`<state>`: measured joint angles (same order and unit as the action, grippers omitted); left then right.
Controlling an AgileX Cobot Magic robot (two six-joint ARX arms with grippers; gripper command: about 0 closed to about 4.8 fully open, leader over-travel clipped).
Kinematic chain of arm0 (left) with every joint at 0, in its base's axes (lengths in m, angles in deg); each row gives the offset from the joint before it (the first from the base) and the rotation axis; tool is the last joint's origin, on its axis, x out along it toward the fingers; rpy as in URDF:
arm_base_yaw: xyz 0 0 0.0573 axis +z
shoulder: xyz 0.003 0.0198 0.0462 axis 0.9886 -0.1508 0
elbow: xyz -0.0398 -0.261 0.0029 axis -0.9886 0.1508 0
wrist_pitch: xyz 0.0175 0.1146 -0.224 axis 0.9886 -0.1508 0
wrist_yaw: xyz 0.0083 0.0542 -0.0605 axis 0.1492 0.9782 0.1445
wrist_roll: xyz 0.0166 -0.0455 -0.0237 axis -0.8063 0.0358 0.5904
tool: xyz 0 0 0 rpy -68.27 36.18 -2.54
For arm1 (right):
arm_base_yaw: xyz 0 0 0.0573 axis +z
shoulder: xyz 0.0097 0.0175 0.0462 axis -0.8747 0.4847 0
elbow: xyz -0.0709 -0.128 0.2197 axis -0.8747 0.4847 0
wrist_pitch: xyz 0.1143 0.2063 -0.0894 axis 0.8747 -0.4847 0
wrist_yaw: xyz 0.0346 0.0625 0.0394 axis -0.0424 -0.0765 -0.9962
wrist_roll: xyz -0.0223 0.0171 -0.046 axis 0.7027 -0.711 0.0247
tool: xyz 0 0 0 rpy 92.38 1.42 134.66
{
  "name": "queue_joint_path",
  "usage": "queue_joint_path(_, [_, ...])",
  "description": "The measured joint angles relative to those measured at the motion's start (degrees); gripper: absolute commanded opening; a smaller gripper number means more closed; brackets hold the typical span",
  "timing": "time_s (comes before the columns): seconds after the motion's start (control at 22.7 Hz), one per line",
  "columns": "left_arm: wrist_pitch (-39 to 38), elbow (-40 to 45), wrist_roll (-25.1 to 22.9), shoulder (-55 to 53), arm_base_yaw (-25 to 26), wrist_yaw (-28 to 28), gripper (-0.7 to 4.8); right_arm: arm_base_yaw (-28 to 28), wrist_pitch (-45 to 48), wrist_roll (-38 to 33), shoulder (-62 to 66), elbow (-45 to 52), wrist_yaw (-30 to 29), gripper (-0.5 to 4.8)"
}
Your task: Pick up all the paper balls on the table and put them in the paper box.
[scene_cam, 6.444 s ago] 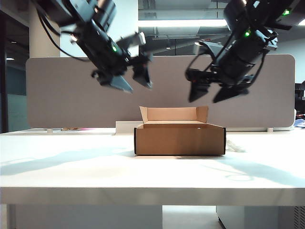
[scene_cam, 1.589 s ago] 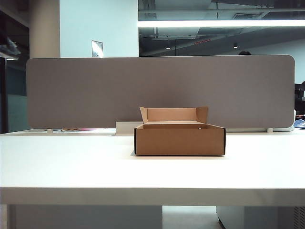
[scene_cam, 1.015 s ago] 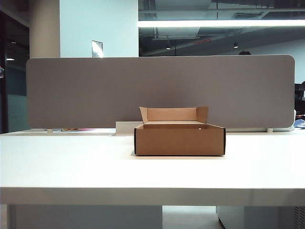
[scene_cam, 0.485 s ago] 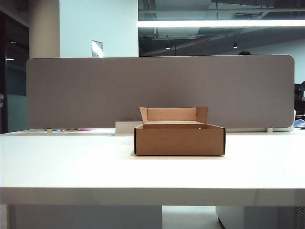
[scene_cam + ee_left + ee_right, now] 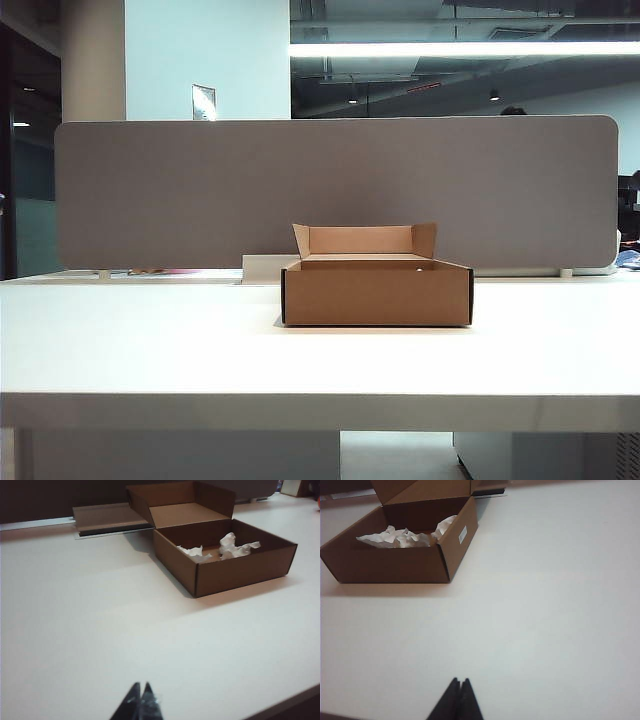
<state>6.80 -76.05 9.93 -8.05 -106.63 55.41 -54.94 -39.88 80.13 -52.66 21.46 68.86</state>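
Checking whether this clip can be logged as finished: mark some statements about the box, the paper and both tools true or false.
1. Crumpled paper balls lie inside the paper box. True.
2. A paper ball still lies loose on the table. False: none shows on it in any view.
3. The left tool is shut and holds nothing. True.
4. The right tool holds a paper ball. False: it is shut and holds nothing.
5. The box's flap is folded shut. False: it stands upright.

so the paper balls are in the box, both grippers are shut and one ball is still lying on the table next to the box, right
Not quite: no ball lies on the table. Both wrist views show the paper balls inside the paper box, with bare tabletop around it. The left gripper and right gripper are shut, back from the box.
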Motion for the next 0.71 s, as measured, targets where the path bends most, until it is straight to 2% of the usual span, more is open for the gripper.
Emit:
queue_joint_path(0.26, [0.72, 0.00, -1.36, 0.96, 0.90, 1.92, -0.06, 0.00, -0.02, -0.02, -0.02, 0.00, 0.00, -0.01])
queue_joint_path(0.49, [1.38, 0.00, -1.49, 0.79, 10.91, -1.29, -0.06, 0.00, -0.04, -0.02, -0.02, 0.00, 0.00, -0.01])
queue_joint_path(0.71, [1.33, 0.00, -1.44, 2.27, 19.52, -9.35, -0.06, 0.00, -0.04, -0.02, -0.02, 0.00, 0.02, -0.01])
